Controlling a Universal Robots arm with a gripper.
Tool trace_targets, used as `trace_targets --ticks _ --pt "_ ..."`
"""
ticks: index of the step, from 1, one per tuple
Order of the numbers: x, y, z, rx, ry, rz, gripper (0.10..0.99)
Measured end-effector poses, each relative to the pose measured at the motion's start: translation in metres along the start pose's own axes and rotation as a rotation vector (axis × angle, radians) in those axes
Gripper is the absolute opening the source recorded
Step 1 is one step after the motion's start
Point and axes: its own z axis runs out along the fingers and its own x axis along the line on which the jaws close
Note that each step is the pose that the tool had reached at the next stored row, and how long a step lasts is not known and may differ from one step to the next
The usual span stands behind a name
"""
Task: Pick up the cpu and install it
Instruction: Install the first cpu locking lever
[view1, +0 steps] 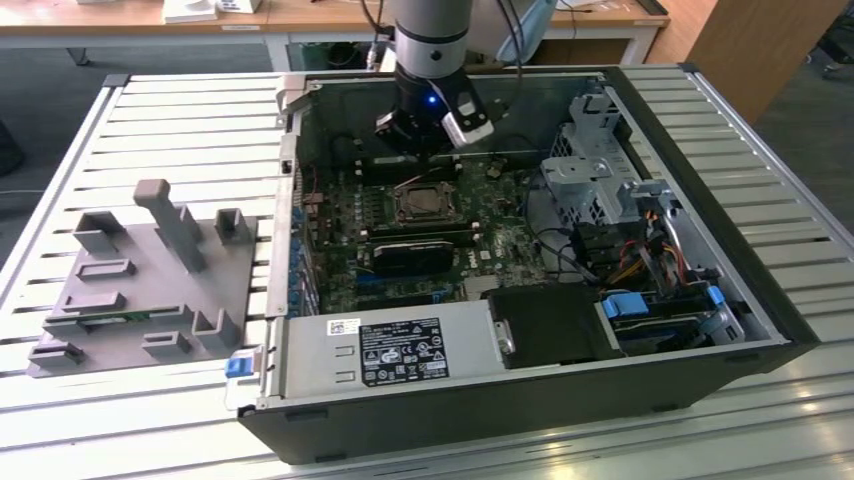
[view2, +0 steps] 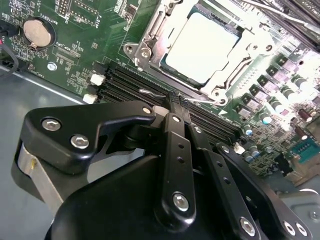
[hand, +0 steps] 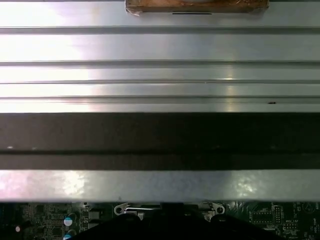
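Note:
The cpu (view2: 200, 47), a flat square chip with a shiny silver top, lies in the metal-framed socket (view2: 150, 30) on the green motherboard (view2: 75, 30). In the exterior view the cpu (view1: 422, 203) sits mid-board inside the open computer case (view1: 747, 300). My gripper (view2: 176, 97) hangs just above the memory slots (view2: 130, 85) beside the socket. Its black fingers (view2: 172, 140) are pressed together with nothing between them. In the exterior view the gripper (view1: 427, 165) is a little behind the socket, under the arm's wrist (view1: 430, 60).
A grey plastic holder block (view1: 147, 280) with upright posts stands on the slatted table (view1: 174, 110) at the exterior view's left. Inside the case are a power supply (view1: 387, 350), a drive cage (view1: 594, 165) and cables (view1: 627, 250). The first wrist view shows table slats (hand: 160, 50) and the case wall (hand: 160, 137).

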Motion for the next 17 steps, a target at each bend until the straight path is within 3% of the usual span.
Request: trace_targets --ticks 17 --pt "-0.0113 0.0000 0.0106 0.000 -0.0009 0.009 0.106"
